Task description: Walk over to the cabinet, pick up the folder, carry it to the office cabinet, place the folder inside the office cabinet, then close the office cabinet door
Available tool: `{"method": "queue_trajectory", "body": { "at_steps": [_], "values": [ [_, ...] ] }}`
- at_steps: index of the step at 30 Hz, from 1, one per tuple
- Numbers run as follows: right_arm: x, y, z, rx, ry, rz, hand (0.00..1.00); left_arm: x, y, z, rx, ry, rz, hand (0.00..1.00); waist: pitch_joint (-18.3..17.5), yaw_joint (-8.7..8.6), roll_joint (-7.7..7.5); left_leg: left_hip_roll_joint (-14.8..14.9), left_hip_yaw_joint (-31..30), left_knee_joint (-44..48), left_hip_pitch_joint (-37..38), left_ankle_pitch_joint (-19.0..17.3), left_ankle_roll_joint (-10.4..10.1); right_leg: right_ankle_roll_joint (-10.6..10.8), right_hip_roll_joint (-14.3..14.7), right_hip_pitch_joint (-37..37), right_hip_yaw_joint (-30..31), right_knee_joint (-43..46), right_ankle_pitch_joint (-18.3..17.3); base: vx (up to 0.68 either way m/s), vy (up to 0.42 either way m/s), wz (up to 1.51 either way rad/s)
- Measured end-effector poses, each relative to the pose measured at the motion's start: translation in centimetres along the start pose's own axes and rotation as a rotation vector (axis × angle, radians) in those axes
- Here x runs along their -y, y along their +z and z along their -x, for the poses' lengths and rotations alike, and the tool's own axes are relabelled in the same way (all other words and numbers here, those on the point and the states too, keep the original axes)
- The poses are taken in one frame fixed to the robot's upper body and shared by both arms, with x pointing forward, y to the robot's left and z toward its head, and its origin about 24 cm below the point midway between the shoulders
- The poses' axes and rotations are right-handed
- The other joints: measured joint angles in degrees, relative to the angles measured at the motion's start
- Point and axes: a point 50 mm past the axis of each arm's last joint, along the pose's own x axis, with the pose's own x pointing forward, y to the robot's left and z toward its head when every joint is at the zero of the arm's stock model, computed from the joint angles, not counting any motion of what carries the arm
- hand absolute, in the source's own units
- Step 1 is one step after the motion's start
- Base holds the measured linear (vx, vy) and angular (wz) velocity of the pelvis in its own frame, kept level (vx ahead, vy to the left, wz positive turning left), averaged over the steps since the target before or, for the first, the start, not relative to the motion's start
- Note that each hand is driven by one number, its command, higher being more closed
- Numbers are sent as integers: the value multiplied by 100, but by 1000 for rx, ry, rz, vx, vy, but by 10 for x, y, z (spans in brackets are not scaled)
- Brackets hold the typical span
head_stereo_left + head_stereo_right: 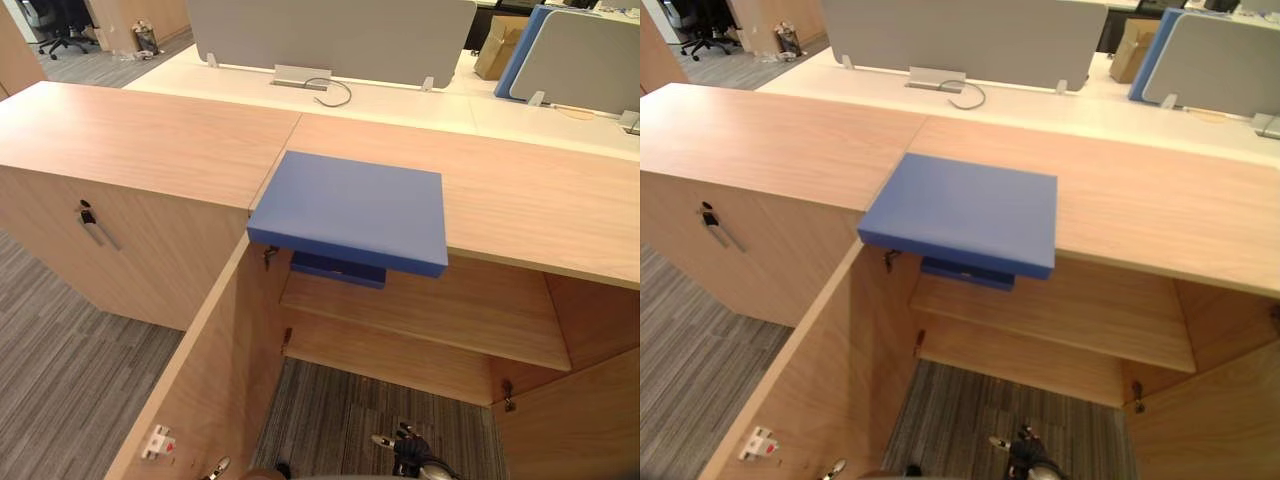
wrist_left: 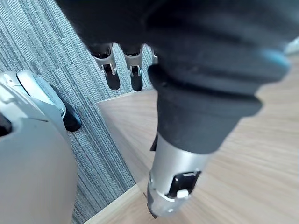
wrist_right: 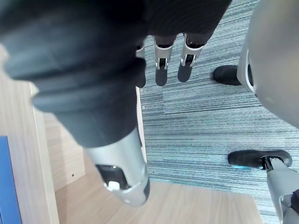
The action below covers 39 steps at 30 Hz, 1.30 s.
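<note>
A flat blue folder point(image 1: 352, 208) lies on the wooden cabinet top point(image 1: 540, 200), its near edge jutting over the open office cabinet. A second, darker blue item point(image 1: 338, 270) sits just under it at the front of the shelf point(image 1: 440, 315). Both hands hang low by the carpet, well below the folder. My left hand point(image 2: 111, 70) has straight fingers and holds nothing. My right hand point(image 3: 187, 60) is also open and holds nothing; it shows at the bottom of the left eye view point(image 1: 408, 452).
The cabinet's left door point(image 1: 190, 370) swings out toward me, and the right door point(image 1: 575, 420) stands open too. A closed cabinet with a metal handle point(image 1: 96, 226) is on the left. Behind are a white desk point(image 1: 400, 100) with grey dividers and a cardboard box point(image 1: 497, 45).
</note>
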Motion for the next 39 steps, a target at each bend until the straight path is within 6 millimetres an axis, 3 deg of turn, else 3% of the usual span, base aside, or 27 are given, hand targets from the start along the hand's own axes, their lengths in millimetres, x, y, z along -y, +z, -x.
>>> {"method": "queue_trajectory", "body": {
  "at_steps": [7,15,25,31,33,36,38,39],
  "values": [
    [5,-5,-1,-40,-18,-7,0,0,0,-3,-7,9,14,0,-56,14,-20,-84,-529,-193,-3,192,17,10,10,214,-409,-176,19,14,-7,37],
    [11,-10,-1,-70,-48,-43,0,-30,-15,0,-75,155,170,0,-120,22,-71,-148,-812,-200,13,200,28,-35,11,396,-621,-289,-12,16,-7,17],
    [12,-13,-1,-89,-54,-72,0,-48,-29,7,-121,249,343,0,-117,27,-73,-172,-1114,-297,6,312,8,-33,7,491,-877,-300,-70,-2,-14,15],
    [15,-16,-1,-103,-65,-107,0,-67,-36,13,-118,364,618,0,-119,62,-56,-188,-1231,-311,6,312,7,-13,12,560,-975,-333,-106,17,-13,9],
    [18,-17,0,-111,-74,-120,0,-80,-24,13,-44,417,728,0,-122,122,-44,-187,-1237,-324,6,312,7,-11,17,565,-979,-349,-107,13,-6,2],
    [23,-24,1,-134,-96,-153,0,-111,33,15,230,504,894,0,-142,230,-16,-170,-1250,-354,11,311,6,-35,31,569,-978,-349,-133,19,-11,3],
    [26,-28,3,-146,-112,-180,0,-130,101,31,550,544,992,0,-167,323,-6,-161,-1293,-345,5,301,-7,7,8,544,-969,-198,-245,26,-19,11],
    [28,-28,3,-144,-119,-197,0,-141,149,55,781,573,1009,0,-178,333,2,-161,-1326,-314,1,287,-23,18,-5,531,-969,-118,-299,31,-25,12]
  ]
}}
